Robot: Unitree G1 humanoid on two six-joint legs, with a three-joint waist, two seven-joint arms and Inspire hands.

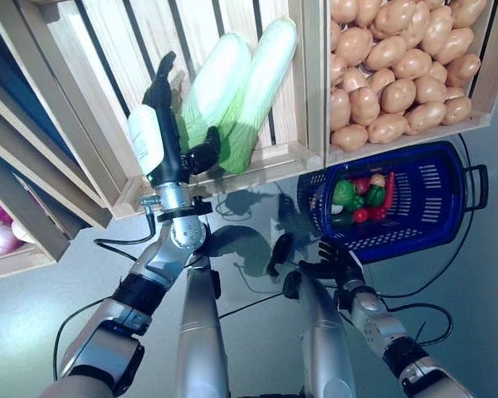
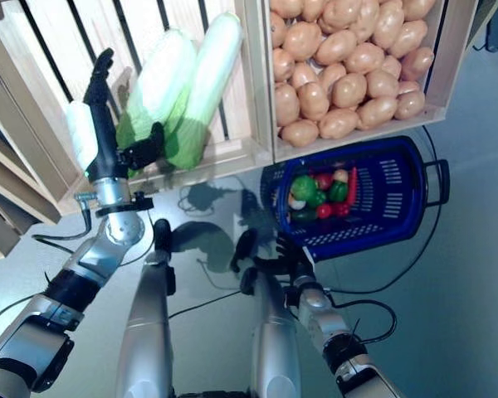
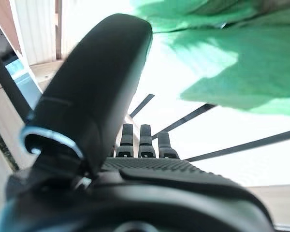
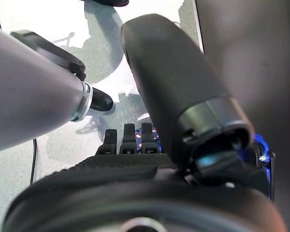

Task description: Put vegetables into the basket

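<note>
My left hand (image 1: pixel 160 124) is raised inside a wooden crate (image 1: pixel 282 157), its fingers straight and pointing up. Its thumb sticks out against the green lower end of a long pale green cabbage (image 1: pixel 218 83), and a second cabbage (image 1: pixel 264 70) lies beside that one. The left wrist view shows the green leaves (image 3: pixel 232 63) just past the straight fingers (image 3: pixel 140 140). The blue basket (image 1: pixel 448 207) stands on the floor at the right and holds green peppers (image 1: pixel 344 193), red tomatoes and a red chilli. My right hand (image 1: pixel 336 255) is open, low by the basket's near left corner.
A crate of potatoes (image 1: pixel 398 66) hangs over the basket's far rim. Slanted wooden shelves (image 1: pixel 33 191) run down the left side. Grey floor (image 1: pixel 249 224) lies between the stand and the basket.
</note>
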